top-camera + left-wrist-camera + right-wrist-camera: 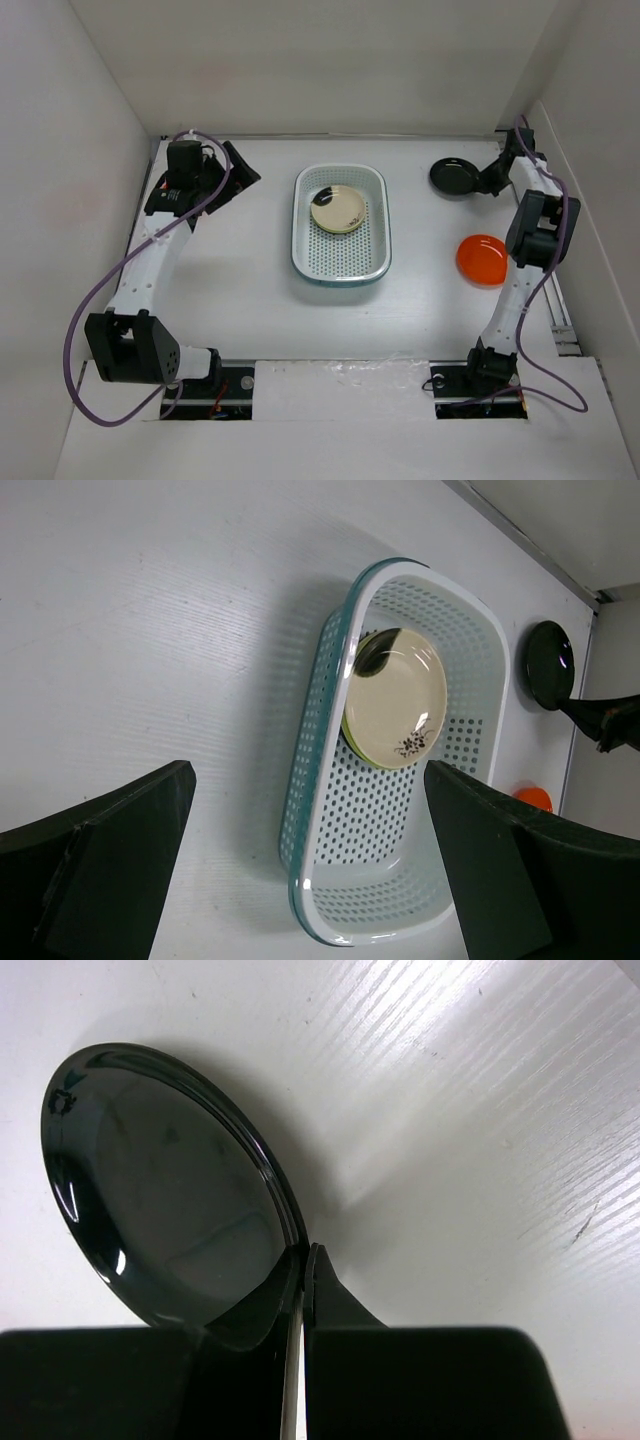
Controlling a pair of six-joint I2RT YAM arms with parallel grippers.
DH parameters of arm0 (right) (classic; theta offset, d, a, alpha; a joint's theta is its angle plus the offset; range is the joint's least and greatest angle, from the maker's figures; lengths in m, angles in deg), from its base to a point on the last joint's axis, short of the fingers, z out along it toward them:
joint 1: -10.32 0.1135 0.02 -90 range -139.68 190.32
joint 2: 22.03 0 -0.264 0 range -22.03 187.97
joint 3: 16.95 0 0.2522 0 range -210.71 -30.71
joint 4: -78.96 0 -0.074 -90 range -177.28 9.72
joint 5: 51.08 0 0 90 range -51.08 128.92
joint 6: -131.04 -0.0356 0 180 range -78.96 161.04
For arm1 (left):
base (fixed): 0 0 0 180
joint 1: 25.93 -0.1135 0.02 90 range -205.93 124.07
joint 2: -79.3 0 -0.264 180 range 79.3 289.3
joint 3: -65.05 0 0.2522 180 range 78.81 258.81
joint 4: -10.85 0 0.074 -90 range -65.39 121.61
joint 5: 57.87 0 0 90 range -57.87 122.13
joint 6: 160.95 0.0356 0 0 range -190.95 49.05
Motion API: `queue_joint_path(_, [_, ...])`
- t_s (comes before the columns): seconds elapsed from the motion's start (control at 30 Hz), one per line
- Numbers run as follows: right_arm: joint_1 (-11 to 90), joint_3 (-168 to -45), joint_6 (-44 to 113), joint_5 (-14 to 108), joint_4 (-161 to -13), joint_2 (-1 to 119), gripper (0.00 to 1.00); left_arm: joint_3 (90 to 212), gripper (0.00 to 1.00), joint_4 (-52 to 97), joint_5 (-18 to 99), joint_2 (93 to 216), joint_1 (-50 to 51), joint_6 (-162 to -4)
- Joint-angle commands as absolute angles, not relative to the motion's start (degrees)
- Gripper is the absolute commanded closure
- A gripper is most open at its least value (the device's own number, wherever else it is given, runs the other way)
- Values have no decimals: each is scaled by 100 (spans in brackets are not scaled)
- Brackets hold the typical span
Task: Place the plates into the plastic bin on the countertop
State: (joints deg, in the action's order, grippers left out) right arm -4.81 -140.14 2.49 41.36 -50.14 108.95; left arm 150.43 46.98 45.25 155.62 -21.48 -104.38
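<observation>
At the middle of the countertop [250, 300], count two of the plates as home already. Inside the plastic bin [341, 277], find the cream plate [338, 210] lying flat toward the far end, and under it the rim of a lime green plate [351, 742] just peeking out. Cannot tell what to make of a dark patch [376, 652] at the cream plate's far edge.

Further right, outside the bin and well apart from it, reckon two left to go. First the black plate [452, 177] at the far right of the surface. Then, nearer, the orange plate [481, 259], lying flat and untouched. Judge the job about half done, with a third plate now being taken up.

For the pincers, begin with the left gripper [232, 178]. Spread as wide as can be, gripping nothing, touching nothing, poised above bare countertop left of the bin.

Then on to the right gripper [305, 1260]. Pinched fully together on the right-hand rim of the black plate, one finger either side of its edge. Cannot say whether lifted clear of the surface yet.
</observation>
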Motion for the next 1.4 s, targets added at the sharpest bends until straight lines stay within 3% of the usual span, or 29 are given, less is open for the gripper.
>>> queue_joint_path(0.0, [-392, -13672, 351, 4243, -5176, 10446, 100, 15035, 0, 4658, 4445, 15419, -2145, -10338])
queue_joint_path(0.37, [241, -12063, -484, 4797, -7331, 7817, 100, 14965, 0, 4658, 3881, 15586, -2479, -10575])
queue_joint_path(0.57, [1154, -12388, -64, 5175, -6778, 7816, 100, 14912, 0, 4720, 3564, 15709, -2645, -10813])
queue_joint_path(0.87, [2788, -11931, 113, 5491, -7250, 8132, 100, 15141, 0, 4631, 3678, 16235, -3734, -11094])
queue_joint_path(1.3, [3168, -11693, 245, 5325, -7506, 8879, 100, 14737, 0, 4623, 3100, 16578, -3814, -11260])
queue_joint_path(1.37, [3168, -11763, 245, 5264, -7506, 8880, 95, 14737, 0, 4684, 3098, 16631, -3875, -11261])
